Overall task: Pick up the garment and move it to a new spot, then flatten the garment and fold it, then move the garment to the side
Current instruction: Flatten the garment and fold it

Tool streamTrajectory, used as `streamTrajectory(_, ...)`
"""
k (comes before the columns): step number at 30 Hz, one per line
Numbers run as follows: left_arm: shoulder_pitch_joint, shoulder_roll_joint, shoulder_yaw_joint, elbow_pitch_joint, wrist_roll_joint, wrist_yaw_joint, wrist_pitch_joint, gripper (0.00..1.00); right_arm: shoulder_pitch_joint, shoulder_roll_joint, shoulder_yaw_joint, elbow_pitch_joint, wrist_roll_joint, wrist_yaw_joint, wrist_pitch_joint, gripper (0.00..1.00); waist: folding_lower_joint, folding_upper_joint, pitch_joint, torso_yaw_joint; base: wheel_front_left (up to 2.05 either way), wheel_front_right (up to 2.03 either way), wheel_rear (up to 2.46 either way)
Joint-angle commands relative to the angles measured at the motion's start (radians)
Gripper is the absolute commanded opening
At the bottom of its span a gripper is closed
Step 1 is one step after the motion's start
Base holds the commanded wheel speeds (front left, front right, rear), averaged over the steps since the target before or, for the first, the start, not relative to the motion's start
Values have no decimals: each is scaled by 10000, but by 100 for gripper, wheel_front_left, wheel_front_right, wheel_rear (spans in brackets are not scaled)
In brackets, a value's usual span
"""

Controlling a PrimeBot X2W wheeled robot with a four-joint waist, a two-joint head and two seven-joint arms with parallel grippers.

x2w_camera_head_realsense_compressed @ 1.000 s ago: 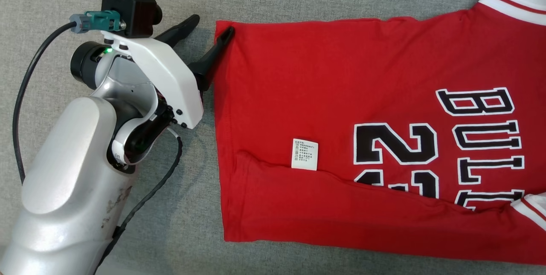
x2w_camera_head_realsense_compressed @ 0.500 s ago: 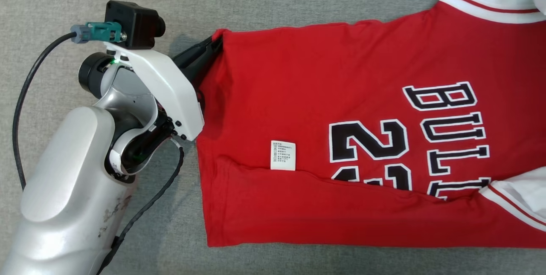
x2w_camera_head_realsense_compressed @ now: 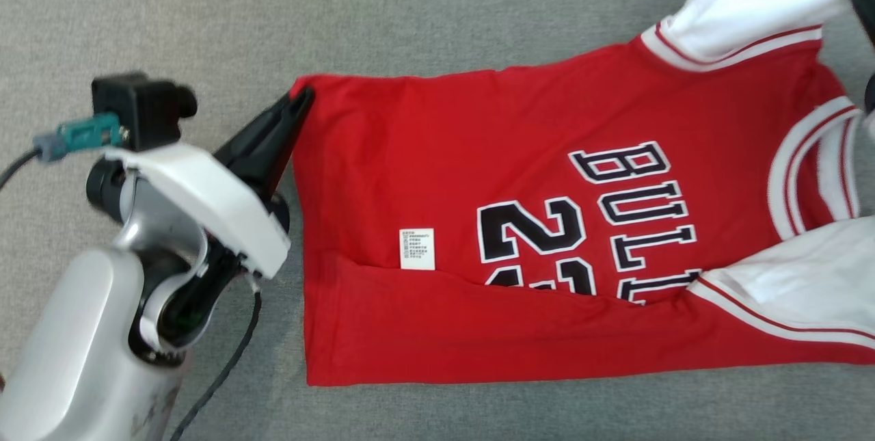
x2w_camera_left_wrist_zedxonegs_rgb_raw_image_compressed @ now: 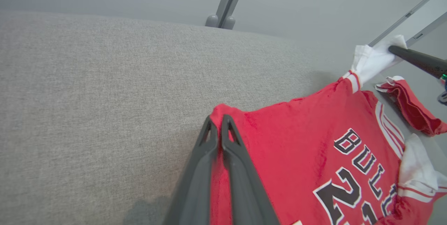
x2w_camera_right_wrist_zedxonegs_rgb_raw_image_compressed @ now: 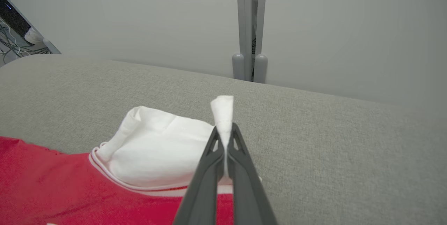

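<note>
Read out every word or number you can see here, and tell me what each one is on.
"BULL": black white-edged lettering on the red cloth jersey with white sleeves; anything further is folded under.
"2": black numeral beside it; the next digit is half covered.
Small white rectangular label on the jersey: print too small to read.

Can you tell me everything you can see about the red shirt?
The red shirt is a soft jersey with white sleeves, striped trim, and black letters and numbers edged in white. A small white tag shows near the hem. It lies spread on the grey fabric surface, its near edge folded over. The left gripper shuts its fingers on a hem corner. The right gripper pinches a sleeve tip, held up.
</note>
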Motion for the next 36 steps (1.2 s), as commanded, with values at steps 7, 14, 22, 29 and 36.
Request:
streamTrajectory(7, 2376, 221, 715, -774, -615, 411, -637, 0, 3635, 191, -1013, -1598, 509, -3, -609, 0, 0, 0, -1444, -936, 0, 0, 0)
streamTrajectory(14, 4482, -73, 1289, -1328, -1244, 772, -1320, 0, 5884, 1161, -1540, -2196, 402, -2, -618, 0, 0, 0, -2099, -1395, 0, 0, 0)
streamTrajectory(22, 5960, -280, 1149, -918, -970, 1141, -1771, 100, 6708, 1475, -1354, -1515, -575, -2, -231, 100, 0, 0, -2420, -1434, 0, 0, 0)
streamTrajectory(29, 6512, 36, 1127, 456, 1127, 2444, -3120, 100, 6312, 1521, -2213, -1586, -736, -2, 166, 100, 0, 0, -2572, -1232, 0, 0, 0)
streamTrajectory(36, 6474, -733, 1282, 1378, 2015, 3061, -5597, 100, 5614, 1704, -2641, -764, -1732, -2, 1429, 100, 0, 0, -2413, -822, 0, 0, 0)
